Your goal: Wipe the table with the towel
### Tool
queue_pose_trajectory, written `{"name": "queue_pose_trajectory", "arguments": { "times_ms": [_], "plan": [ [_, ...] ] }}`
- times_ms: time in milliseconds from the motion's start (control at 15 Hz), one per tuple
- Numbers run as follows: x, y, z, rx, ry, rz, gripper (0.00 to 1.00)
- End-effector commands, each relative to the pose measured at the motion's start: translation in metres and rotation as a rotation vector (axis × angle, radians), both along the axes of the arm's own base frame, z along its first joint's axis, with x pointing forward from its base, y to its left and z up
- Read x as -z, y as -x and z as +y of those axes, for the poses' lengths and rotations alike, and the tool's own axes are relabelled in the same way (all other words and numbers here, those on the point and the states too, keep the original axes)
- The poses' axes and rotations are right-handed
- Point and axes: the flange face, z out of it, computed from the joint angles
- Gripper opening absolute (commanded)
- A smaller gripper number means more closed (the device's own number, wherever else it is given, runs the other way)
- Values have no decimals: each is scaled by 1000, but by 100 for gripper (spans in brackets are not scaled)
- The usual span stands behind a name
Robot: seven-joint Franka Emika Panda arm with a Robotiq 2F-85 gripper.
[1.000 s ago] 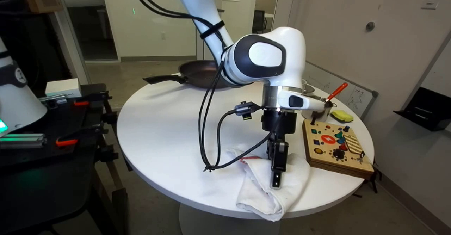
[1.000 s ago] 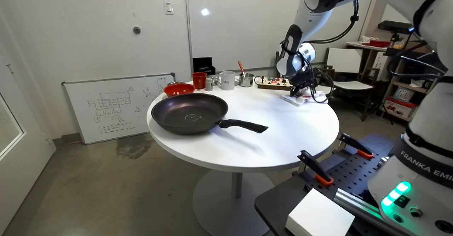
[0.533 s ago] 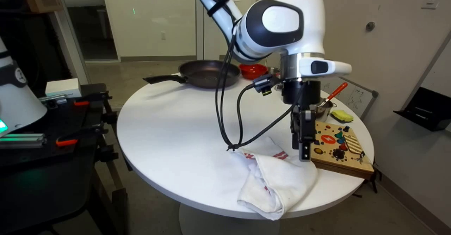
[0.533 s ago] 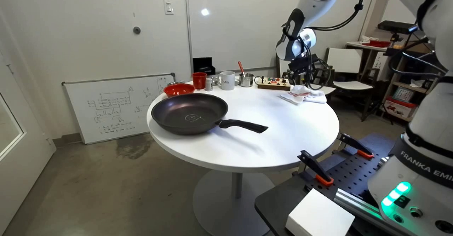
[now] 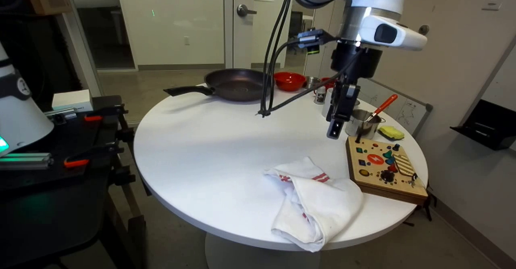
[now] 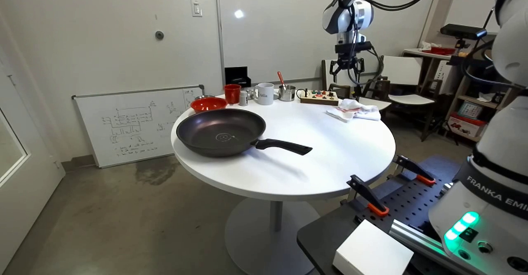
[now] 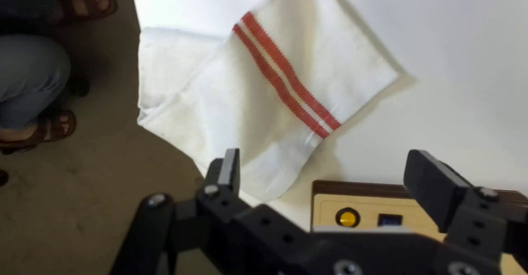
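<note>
- Leaning whiteboard point(image 6: 136, 126), far left: handwriting, illegible from here.
- Frying pan point(image 6: 220, 127) on white counter point(image 6: 330, 161); circular mark point(image 6: 224, 137) inside, unreadable.
- White mug point(image 6: 265, 94): dark lettering, reading uncertain.
- Wooden busy board point(image 6: 318, 100): red disc point(image 5: 375, 159) with lightning bolt.
- Gripper point(image 7: 325, 161): fingers wide apart, hangs above counter, clear of towel point(image 6: 355, 111).
- Towel: white, red-striped, rumpled on counter near busy board, reaching edge.
- Robot base point(image 6: 491, 209): "FRANKA EMI", remainder cut off.

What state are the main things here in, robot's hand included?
Hand: open, holding nothing
White towel: rumpled, loosely folded
Frying pan: upright, uncovered
Metal pot: upright, uncovered
Red-handled utensil: leaning in the pot
Red bowl: upright
White mug: upright
Red cup: upright
Base lights: glowing green
</note>
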Motion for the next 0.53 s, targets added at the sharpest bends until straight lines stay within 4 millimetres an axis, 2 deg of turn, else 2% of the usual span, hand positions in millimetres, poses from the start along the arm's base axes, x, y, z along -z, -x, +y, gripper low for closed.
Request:
{"name": "queue_pose_trajectory", "arguments": {
  "times_ms": [0, 267, 467],
  "plan": [
    [-24, -9, 20, -65, -134, -33, 100],
    [-25, -22, 77, -295, -78, -40, 100],
    [-15, -28, 118, -438, -149, -49, 100]
  ]
}}
